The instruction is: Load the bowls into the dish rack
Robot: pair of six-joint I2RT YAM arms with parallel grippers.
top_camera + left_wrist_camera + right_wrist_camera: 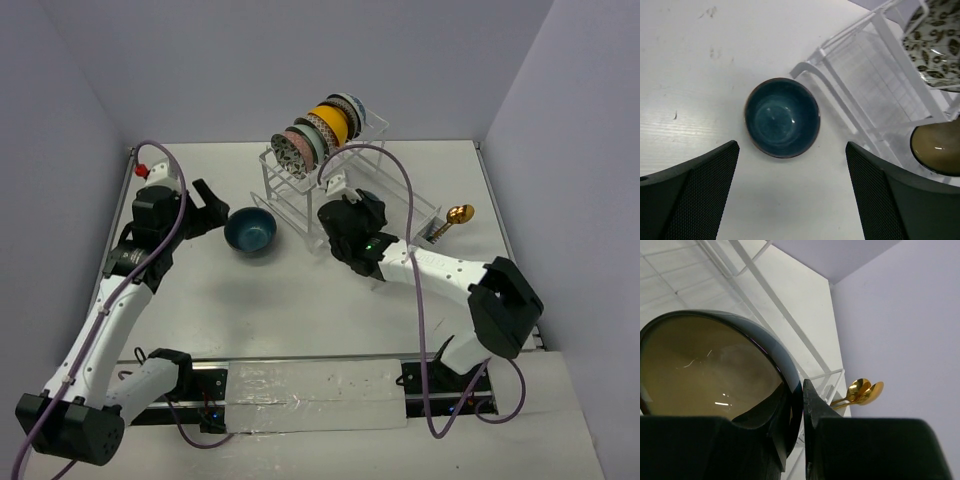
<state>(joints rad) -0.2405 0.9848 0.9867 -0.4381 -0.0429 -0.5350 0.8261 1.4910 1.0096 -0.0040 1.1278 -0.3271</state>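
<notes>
Beside the wire rack (290, 190), spread left gripper (214, 208) faces a glazed blue bowl (251, 230); right gripper (797, 412) pinches a glossy tan-lined bowl (710, 365).

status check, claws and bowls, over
Left claw open over dark blue bowl, loose on table beside dish rack. Right claw shut on brown bowl rim, at the rack. Nothing seen blocking.
</notes>
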